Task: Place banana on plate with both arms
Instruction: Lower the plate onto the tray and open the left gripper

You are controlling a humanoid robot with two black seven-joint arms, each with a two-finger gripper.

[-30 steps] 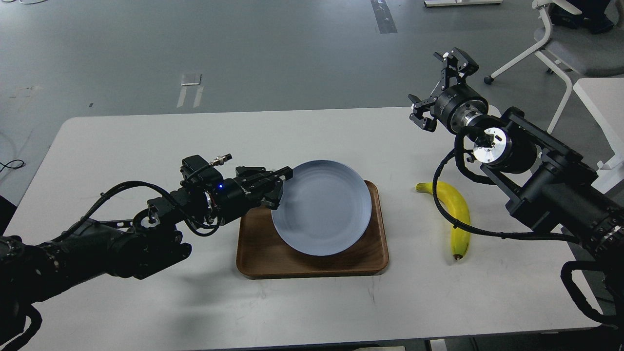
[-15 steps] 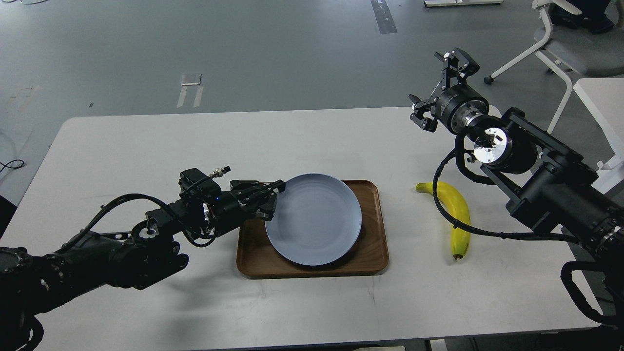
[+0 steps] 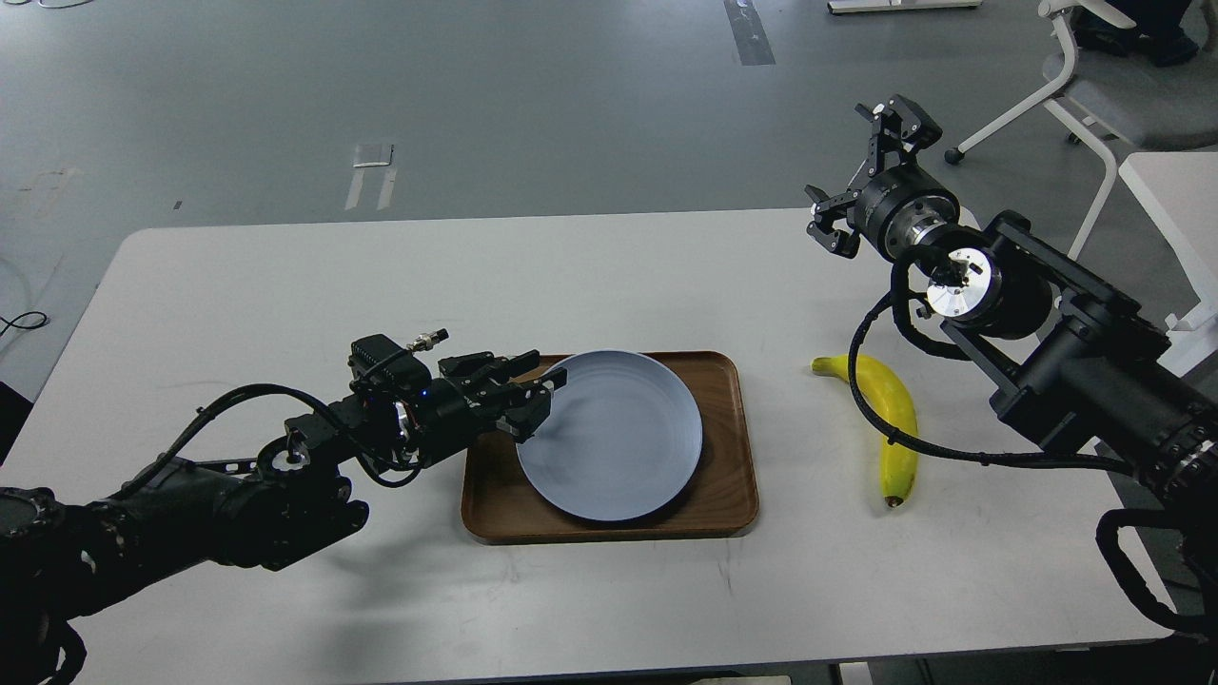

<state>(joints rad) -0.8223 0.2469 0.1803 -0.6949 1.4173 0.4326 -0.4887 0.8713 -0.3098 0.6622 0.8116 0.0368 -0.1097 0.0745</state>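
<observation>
The pale blue-grey plate (image 3: 618, 442) lies on the brown wooden tray (image 3: 728, 504) at the table's middle. My left gripper (image 3: 540, 398) is at the plate's left rim, its fingers wide open at the edge. The yellow banana (image 3: 894, 419) lies on the table right of the tray, dark tip toward the front; a black cable of the right arm crosses over it. My right gripper (image 3: 862, 173) is open and empty, held high above the table's far right, well behind the banana.
The white table (image 3: 285, 285) stretches to the left and to the front. A white chair (image 3: 1094, 86) and another table edge (image 3: 1170, 190) stand beyond the right side. The right arm's thick links (image 3: 1075, 362) hang over the table's right edge.
My left gripper has lowered the plate from a tilted, raised pose down flat onto the tray. The right gripper has barely shifted to the right. The banana has not moved.
</observation>
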